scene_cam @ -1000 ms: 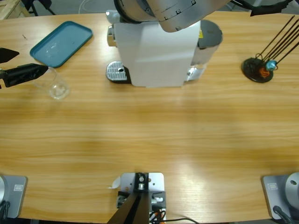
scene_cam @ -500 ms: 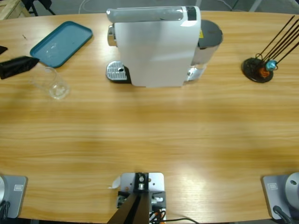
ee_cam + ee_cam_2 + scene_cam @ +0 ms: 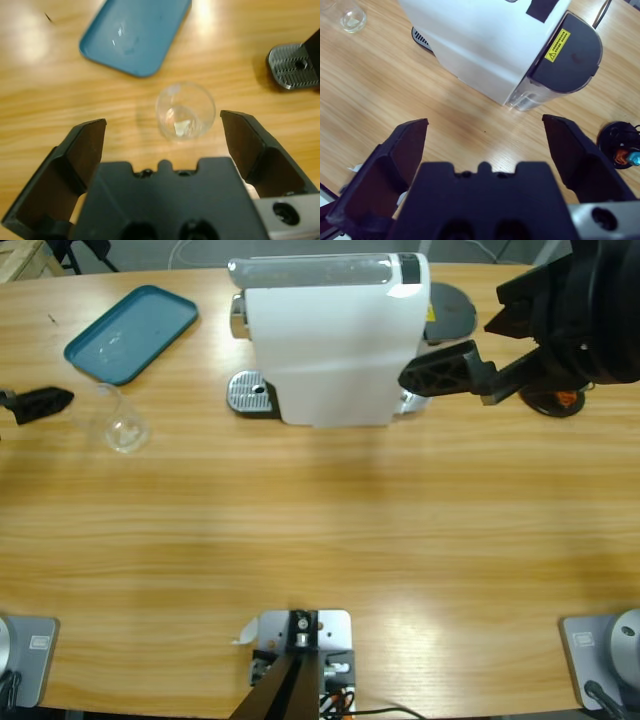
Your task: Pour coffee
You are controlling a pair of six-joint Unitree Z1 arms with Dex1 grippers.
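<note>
A clear glass (image 3: 120, 421) stands on the wooden table, left of the white coffee machine (image 3: 330, 340). No coffee is in view; the glass (image 3: 185, 111) looks clear inside. At the table's left edge, my left gripper (image 3: 22, 405) points at the glass from a short way off. Its jaws (image 3: 164, 122) are open and the glass sits beyond them, untouched. My right gripper (image 3: 472, 340) hovers open at the machine's right end, above the grey water tank (image 3: 565, 55). Nothing is between its jaws (image 3: 485, 122).
A blue tray (image 3: 130, 330) lies at the back left behind the glass. The machine's metal drip grate (image 3: 252, 393) juts out on its left. A black capsule stand (image 3: 555, 388) with thin rods sits at the far right, partly under my right arm.
The silver elbow over the machine has gone from the top. My right gripper has come into view at the machine's right end. My left gripper has come down lower, left of the glass.
</note>
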